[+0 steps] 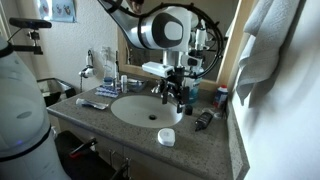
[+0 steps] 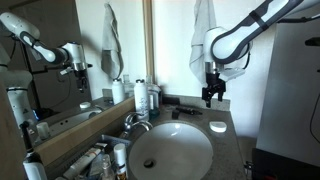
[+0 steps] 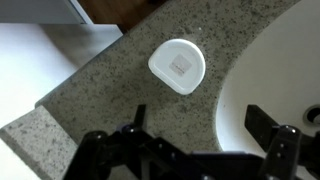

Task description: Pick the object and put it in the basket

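Task not started. White puck [image 3: 177,65] lies flat on the granite counter [image 3: 90,90], near the front edge and towards a corner, just beside the rim of the sink bowl [image 3: 275,70]. Robotiq gripper [image 2: 211,99] hangs above the counter, apart from the puck, jaws spread wide, holding nothing. Remaining: descend, grasp, lift, carry, release. Basket made out beside the sink.
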Robot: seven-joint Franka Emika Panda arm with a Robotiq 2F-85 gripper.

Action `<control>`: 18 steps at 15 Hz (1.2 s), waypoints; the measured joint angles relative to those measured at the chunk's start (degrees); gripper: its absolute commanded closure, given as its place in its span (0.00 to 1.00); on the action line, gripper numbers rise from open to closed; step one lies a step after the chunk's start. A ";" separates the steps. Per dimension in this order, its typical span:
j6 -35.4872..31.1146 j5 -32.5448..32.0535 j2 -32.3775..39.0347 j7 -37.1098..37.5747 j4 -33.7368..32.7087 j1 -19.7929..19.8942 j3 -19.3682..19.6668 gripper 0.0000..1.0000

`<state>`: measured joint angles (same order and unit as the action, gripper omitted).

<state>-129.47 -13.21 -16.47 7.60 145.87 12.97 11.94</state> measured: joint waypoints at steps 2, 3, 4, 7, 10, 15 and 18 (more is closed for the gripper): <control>-3.11 0.32 1.48 -0.61 1.89 0.80 1.43 0.00; -4.99 0.37 2.48 -0.63 2.52 1.17 1.95 0.00; -7.03 0.39 3.70 -0.63 2.92 1.55 2.39 0.00; -11.83 1.95 8.12 -0.98 3.13 2.14 3.27 0.00; -13.40 5.96 11.23 -8.15 2.82 2.16 3.78 0.00; -12.67 7.08 10.72 -23.59 2.65 2.36 5.70 0.00; -10.22 7.51 10.05 -32.19 2.64 2.34 6.53 0.00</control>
<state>-139.69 -5.71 -6.42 -24.59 148.51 15.31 18.47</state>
